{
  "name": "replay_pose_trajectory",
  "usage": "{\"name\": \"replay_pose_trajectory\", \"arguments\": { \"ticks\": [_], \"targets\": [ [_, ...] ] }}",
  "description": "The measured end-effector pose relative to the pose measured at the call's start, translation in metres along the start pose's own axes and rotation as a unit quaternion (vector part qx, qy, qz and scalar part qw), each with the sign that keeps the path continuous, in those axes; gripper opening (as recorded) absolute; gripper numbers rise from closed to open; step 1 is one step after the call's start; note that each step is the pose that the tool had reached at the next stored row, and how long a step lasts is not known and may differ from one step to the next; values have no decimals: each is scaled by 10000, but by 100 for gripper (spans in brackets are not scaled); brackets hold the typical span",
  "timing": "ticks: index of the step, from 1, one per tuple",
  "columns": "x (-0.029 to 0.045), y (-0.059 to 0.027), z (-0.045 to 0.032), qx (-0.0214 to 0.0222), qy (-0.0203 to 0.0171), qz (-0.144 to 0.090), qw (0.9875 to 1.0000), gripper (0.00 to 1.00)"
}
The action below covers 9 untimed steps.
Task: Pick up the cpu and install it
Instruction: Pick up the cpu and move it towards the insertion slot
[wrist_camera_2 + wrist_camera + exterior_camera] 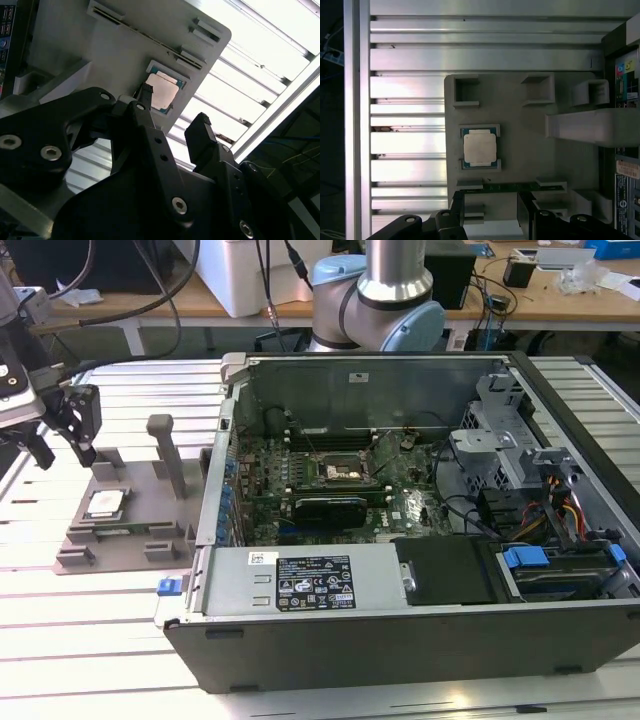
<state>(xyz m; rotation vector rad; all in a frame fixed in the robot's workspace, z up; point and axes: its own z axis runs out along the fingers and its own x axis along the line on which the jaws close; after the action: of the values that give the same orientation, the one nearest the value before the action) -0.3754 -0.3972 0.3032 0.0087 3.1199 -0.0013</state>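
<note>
The cpu (105, 503) (162, 91) (480, 148), a small silver-topped square chip with a thin green rim, lies flat in a recess of the grey fixture plate (140, 502) (520, 145) at the exterior view's left. My gripper (64, 443) (172, 107) (491, 202) hangs above the plate's far left side, clear of the chip, open, with nothing between its black fingers (201, 131). The motherboard socket (345, 473) sits inside the open computer case.
The open computer case (420, 630) fills the middle and the exterior view's right, its wall standing beside the plate. A tall grey post rises from the plate. A memory stick (510, 187) lies in a slot near the chip. Slatted aluminium table (80, 640) surrounds everything.
</note>
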Motion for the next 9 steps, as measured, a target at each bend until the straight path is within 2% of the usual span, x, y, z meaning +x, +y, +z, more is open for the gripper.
{"name": "replay_pose_trajectory", "arguments": {
  "ticks": [9],
  "targets": [
    [1,0,42,0,1,0,10000,54]
  ]
}}
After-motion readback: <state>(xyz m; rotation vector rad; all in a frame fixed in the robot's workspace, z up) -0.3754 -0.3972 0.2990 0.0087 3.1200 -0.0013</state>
